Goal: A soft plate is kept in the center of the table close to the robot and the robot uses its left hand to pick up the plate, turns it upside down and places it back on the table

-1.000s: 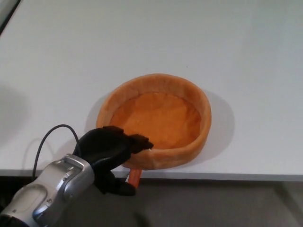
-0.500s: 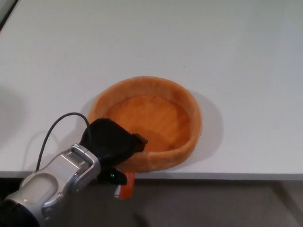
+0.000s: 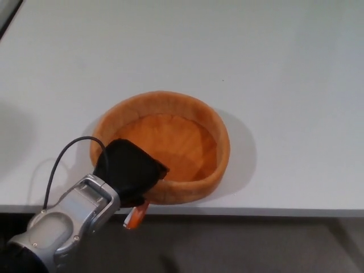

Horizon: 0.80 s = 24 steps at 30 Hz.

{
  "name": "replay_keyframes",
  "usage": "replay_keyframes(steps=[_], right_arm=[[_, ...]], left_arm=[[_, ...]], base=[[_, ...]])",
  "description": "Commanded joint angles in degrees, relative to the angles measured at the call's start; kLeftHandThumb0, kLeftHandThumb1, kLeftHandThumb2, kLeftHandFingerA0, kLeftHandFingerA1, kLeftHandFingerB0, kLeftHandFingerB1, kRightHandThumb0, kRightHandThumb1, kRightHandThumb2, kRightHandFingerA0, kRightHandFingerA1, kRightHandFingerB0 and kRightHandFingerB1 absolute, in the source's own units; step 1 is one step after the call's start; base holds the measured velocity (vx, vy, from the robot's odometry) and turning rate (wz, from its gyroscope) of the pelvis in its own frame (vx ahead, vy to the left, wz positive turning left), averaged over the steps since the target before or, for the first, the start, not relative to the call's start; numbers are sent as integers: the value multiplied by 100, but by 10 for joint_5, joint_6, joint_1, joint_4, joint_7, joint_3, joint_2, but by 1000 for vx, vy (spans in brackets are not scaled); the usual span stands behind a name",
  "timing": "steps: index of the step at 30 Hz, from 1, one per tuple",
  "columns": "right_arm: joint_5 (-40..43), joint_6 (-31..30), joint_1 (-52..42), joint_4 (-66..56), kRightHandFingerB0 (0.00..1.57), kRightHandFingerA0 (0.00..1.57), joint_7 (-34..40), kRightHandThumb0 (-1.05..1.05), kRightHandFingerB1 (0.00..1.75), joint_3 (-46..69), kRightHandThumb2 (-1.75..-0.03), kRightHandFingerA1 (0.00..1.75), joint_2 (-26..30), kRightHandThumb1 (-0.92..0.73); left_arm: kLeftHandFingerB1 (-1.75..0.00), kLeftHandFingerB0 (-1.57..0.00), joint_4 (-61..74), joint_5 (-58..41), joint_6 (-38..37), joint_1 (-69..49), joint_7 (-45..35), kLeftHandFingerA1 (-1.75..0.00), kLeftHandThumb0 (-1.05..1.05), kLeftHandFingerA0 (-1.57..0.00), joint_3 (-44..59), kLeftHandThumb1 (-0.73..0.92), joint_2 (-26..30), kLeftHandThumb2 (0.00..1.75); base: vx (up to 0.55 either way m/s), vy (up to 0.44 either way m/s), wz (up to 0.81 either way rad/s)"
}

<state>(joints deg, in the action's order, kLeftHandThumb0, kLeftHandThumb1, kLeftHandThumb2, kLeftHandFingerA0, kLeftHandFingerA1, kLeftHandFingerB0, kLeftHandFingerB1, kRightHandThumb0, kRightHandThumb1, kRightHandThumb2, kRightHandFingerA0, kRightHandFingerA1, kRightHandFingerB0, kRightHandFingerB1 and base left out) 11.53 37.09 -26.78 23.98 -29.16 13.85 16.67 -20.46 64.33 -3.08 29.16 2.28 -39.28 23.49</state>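
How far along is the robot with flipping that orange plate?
Early. The left hand is closed on the near rim of the orange soft plate. The plate is right side up, hollow facing upward, at the table edge. Lifting clear, turning it over and setting it down remain.

One head camera looks steeply down, close, onto the white table's (image 3: 273,62) near edge.

Orange plate (image 3: 187,122), blk left hand (image 3: 129,170), white table (image 3: 227,45)
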Motion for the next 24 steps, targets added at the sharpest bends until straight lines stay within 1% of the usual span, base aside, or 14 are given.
replay_keyframes(steps=[1,2,3,6,8,9,12,13,14,15,17,22,23,24], right_arm=[[-1,-9,-3,-6,28,43,3,-64,32,3,-66,45,11,-86],[-3,-9,-3,-7,28,44,5,-65,32,3,-66,45,11,-86],[-3,-8,-2,-6,29,44,5,-64,32,3,-66,45,10,-86],[-3,-7,1,-3,28,44,6,-64,32,3,-66,45,10,-86],[-3,-8,1,-3,29,45,6,-64,32,3,-66,45,10,-86],[-3,-9,0,-5,29,45,6,-64,32,3,-66,45,10,-86],[-12,-1,4,-1,28,44,10,-64,32,4,-66,45,13,-87],[-9,-7,3,-2,28,43,8,-64,32,1,-66,45,12,-87],[-11,-4,4,-1,28,43,8,-64,32,1,-66,45,11,-87],[-11,-2,4,0,28,44,8,-64,32,0,-66,45,11,-87],[-11,-4,4,-1,28,44,8,-64,32,1,-66,45,12,-87],[-12,-11,5,-5,28,44,11,-64,32,2,-66,45,13,-87],[-13,-10,6,-4,27,44,10,-64,31,2,-66,44,14,-87],[-13,-9,6,-2,27,44,10,-64,31,2,-66,44,15,-87]], left_arm=[[-129,-75,-11,-4,-5,-7,10,-175,-13,-86,7,58,10,56],[-122,-74,0,-52,-13,-16,-16,-175,-19,-85,27,62,-4,57],[-141,-69,3,-71,-20,-18,-25,-175,-23,-83,34,61,-10,57],[-146,-67,10,-102,-38,-22,-39,-175,-22,-82,47,62,-25,57],[-164,-60,25,-132,-58,-26,-59,-175,-21,-78,50,63,-40,57],[-164,-60,30,-142,-73,-27,-64,-175,-21,-78,46,63,-47,57],[-158,-64,45,-136,-74,-22,-86,-175,-26,-78,31,65,-59,58],[-121,-89,59,-140,-64,-25,-108,-137,-34,-111,24,47,-74,85],[-120,-89,63,-137,-61,-26,-110,-136,-32,-111,21,46,-79,85],[-154,-68,64,-134,-61,-25,-109,-175,-24,-79,17,65,-84,57],[-159,-66,65,-138,-62,-22,-112,-175,-24,-80,13,66,-96,58],[-158,-69,74,-151,-65,-17,-124,-175,-23,-79,8,64,-124,57],[-166,-68,79,-156,-64,-20,-128,-175,-22,-83,9,63,-129,56],[-166,-68,86,-164,-62,-24,-133,-175,-22,-83,9,63,-136,56]], base=[[0,0,0],[0,0,0],[0,0,0],[0,0,0],[0,0,0],[0,0,0],[0,0,0],[0,0,0],[0,0,0],[0,0,0],[0,0,0],[0,0,0],[0,0,0],[0,0,0]])
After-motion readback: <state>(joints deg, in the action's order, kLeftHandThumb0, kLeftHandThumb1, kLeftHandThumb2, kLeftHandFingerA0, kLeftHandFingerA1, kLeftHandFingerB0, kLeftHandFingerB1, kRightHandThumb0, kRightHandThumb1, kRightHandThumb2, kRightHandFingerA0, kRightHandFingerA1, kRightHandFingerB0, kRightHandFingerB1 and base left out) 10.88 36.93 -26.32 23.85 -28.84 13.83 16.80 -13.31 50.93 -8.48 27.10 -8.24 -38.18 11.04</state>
